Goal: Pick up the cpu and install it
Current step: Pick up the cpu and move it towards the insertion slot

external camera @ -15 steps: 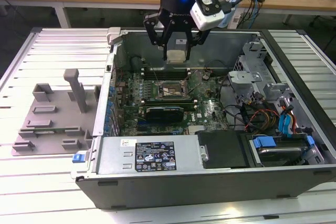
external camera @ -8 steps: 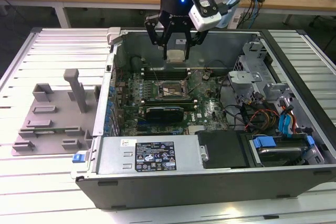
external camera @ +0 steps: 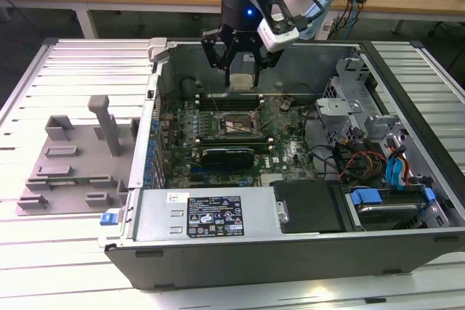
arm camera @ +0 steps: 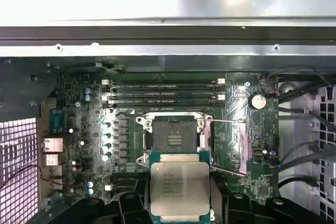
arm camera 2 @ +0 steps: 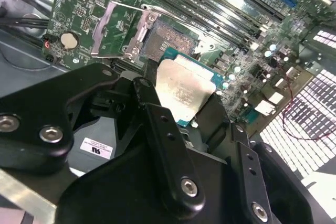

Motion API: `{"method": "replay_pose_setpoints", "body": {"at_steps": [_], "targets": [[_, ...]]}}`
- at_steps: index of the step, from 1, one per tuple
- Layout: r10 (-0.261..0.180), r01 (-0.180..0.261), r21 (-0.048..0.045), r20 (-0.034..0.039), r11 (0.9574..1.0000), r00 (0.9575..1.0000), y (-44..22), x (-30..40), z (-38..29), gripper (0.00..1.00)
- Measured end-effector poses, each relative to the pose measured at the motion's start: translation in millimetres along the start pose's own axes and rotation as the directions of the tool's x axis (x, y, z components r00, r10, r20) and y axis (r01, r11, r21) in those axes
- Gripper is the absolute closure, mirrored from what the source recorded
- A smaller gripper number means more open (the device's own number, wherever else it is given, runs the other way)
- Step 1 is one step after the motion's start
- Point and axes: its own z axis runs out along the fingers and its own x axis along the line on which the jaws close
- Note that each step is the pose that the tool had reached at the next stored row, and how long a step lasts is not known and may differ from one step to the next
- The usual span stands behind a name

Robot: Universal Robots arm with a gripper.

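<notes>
Hand [external camera: 241,69] hangs over the open computer case [external camera: 254,263], its fingers [arm camera 2: 163,135] clamped on opposite edges of the cpu [arm camera: 179,188]. The chip lies flat between them, silvery top turned up toward the wrist and clear of everything beneath. Below the hand, on the motherboard [external camera: 290,152], the socket [arm camera: 175,135] lies uncovered, its metal frame [arm camera: 227,141] swung aside. In the first wrist view the chip overlaps the near part of the socket, the rest of which lies just beyond the chip's forward edge. The chip's edges run parallel to the socket's. I judge it squared to the socket and close, but offset to one side, not directly above.
</notes>
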Motion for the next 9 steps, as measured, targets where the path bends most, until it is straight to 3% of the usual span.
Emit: {"method": "replay_pose_setpoints", "body": {"at_steps": [9], "targets": [[0.000, 0.000, -0.0001, 0.0001, 1.0000, 1.0000, 1.6, 0.4, 16.9, 0.45]]}}
